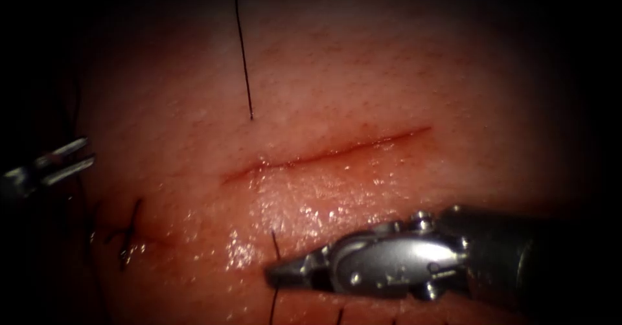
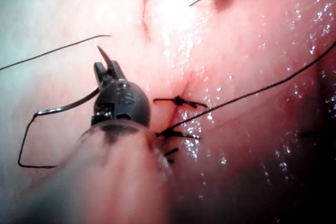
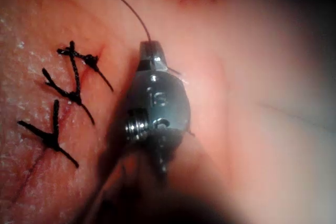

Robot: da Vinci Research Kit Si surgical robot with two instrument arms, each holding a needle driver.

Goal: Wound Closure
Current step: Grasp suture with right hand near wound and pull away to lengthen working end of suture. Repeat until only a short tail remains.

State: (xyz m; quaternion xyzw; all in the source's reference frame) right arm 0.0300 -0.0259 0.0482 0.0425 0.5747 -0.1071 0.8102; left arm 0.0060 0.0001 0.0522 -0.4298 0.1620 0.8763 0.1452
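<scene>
The tissue (image 1: 363,79) carries an open cut (image 1: 324,153) just above the right tool (image 1: 278,274). This tool lies flat on the tissue with its jaws closed on the thread (image 3: 123,1). The left tool (image 1: 81,156), well apart from it, has its jaws narrowly parted around the needle (image 2: 103,55) near its tip, clear of the tissue. Knotted stitches (image 3: 68,98) sit beside the right tool.

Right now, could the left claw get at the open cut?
Probably yes. The left claw sits beyond the cut's left end with bare tissue between them. The right claw, seemingly shut on the thread, lies below the cut, out of that path.
</scene>
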